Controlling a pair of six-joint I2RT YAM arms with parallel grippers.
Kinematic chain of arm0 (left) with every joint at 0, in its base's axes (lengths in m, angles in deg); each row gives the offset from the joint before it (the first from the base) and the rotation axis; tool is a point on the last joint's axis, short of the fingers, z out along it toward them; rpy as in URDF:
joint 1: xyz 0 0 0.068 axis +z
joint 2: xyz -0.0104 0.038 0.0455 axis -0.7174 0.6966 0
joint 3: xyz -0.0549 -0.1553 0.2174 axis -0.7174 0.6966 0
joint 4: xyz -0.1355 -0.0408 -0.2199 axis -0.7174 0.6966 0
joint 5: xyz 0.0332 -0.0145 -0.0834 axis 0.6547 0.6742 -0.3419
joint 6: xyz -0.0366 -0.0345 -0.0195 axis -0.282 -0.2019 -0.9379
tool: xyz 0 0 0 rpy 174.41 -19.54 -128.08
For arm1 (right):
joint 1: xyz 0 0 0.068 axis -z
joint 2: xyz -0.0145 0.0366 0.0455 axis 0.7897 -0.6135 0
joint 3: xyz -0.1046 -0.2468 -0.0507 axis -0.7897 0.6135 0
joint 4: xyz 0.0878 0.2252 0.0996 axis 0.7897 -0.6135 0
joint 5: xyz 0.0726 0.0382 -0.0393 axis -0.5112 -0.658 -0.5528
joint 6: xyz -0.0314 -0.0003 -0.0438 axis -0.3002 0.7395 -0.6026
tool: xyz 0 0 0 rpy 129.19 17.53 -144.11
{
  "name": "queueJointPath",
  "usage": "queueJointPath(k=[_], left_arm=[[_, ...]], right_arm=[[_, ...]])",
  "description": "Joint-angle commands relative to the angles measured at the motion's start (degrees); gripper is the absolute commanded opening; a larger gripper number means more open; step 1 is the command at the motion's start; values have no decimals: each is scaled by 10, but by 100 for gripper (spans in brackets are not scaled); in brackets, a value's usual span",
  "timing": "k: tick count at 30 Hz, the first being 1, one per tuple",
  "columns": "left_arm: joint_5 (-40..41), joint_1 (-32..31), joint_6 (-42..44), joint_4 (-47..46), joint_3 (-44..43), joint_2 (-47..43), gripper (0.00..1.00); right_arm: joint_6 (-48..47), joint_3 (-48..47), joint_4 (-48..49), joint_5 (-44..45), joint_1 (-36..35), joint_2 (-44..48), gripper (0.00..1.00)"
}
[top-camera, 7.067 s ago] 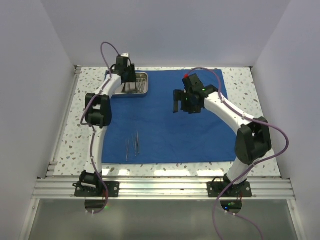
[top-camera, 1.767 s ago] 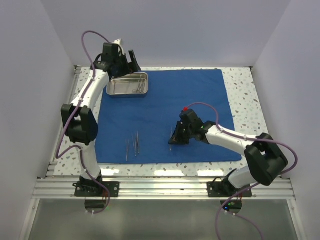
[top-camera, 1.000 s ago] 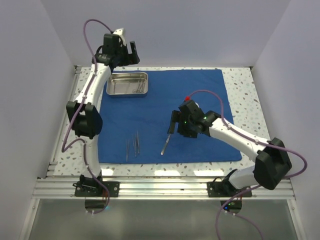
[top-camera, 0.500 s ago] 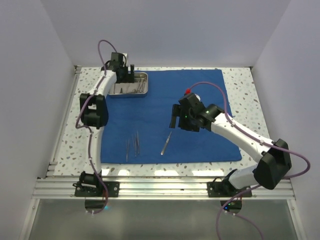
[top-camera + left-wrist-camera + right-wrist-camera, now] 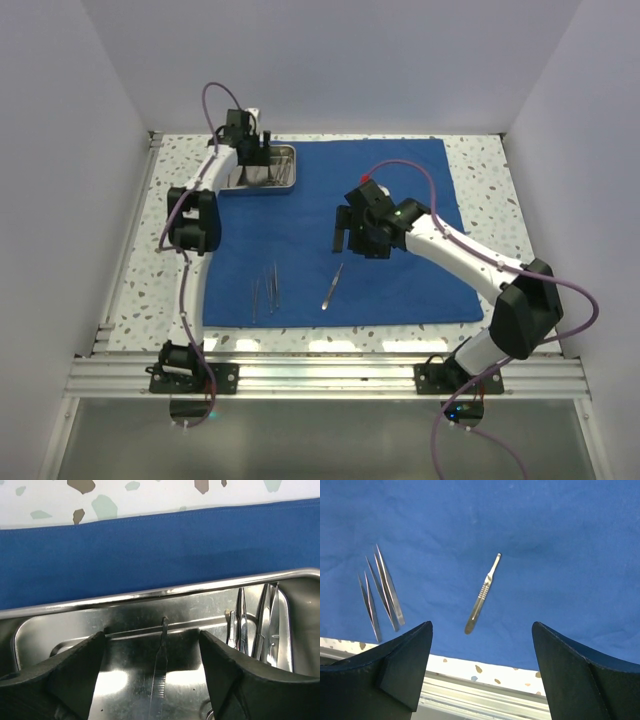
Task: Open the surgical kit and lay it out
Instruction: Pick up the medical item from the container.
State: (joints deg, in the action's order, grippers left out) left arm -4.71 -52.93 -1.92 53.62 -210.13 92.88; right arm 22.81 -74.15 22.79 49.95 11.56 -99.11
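Blue cloth (image 5: 390, 190) lies spread mid-frame, steel tray (image 5: 283, 149) on its upper-left corner. Only the left wrist view shows the left gripper (image 5: 152, 640) gaping astride a thin tool (image 5: 159, 675) inside it; the right gripper (image 5: 481, 623) hangs wide, empty.

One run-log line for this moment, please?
left jaws: open, over tool in tray | right jaws: open, empty, above cloth | laid out: tweezers, handle

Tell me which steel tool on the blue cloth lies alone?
The ridged flat handle, apart to the right of the pointed tweezers, which sit together.
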Motion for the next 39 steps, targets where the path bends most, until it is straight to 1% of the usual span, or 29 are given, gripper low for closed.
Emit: queueJointPath(k=[1, 3, 4, 5, 6, 8, 9, 11, 12, 14, 17, 18, 19, 28, 34, 39], left_arm=[[-7, 6, 10, -4, -21, 41, 77], [-5, 6, 12, -4, -25, 46, 70], [-6, 6, 13, -4, -24, 46, 64], [-4, 6, 14, -4, -18, 45, 62], [-4, 5, 13, -5, -15, 42, 56], [-7, 5, 14, -5, -5, 42, 50], [-8, 5, 14, -3, -5, 42, 46], [-5, 5, 15, -3, 2, 38, 42], [-4, 4, 15, -6, 5, 33, 35], [0, 4, 17, -8, 12, 31, 29], [1, 5, 17, -4, 4, 36, 15], [1, 4, 15, -5, 2, 38, 3], [2, 4, 13, -6, 0, 38, 0], [-1, 4, 12, -7, -3, 35, 0], [-2, 8, -3, -31, 8, -19, 0], [-44, 24, -45, -36, 3, -52, 0]], right_arm=[[-5, -34, -8, -6, -2, -12, 84], [-6, -39, -10, -6, -1, -21, 84], [-8, -40, -11, -7, -1, -24, 84], [-9, -42, -11, -7, -1, -27, 84], [-10, -42, -11, -7, -1, -28, 84], [-11, -42, -11, -8, 0, -31, 84], [-11, -42, -11, -9, 3, -33, 83], [-12, -41, -11, -9, 3, -34, 83], [-13, -42, -11, -10, 5, -34, 83], [-15, -41, -11, -10, 7, -34, 83], [-17, -38, -11, -12, 10, -33, 83], [-18, -37, -11, -12, 13, -31, 83], [-18, -36, -11, -13, 14, -31, 83], [-18, -26, -11, -14, 19, -22, 83], [-14, -21, -3, -21, 19, -18, 82], [-19, -27, 9, -19, 19, -19, 82]])
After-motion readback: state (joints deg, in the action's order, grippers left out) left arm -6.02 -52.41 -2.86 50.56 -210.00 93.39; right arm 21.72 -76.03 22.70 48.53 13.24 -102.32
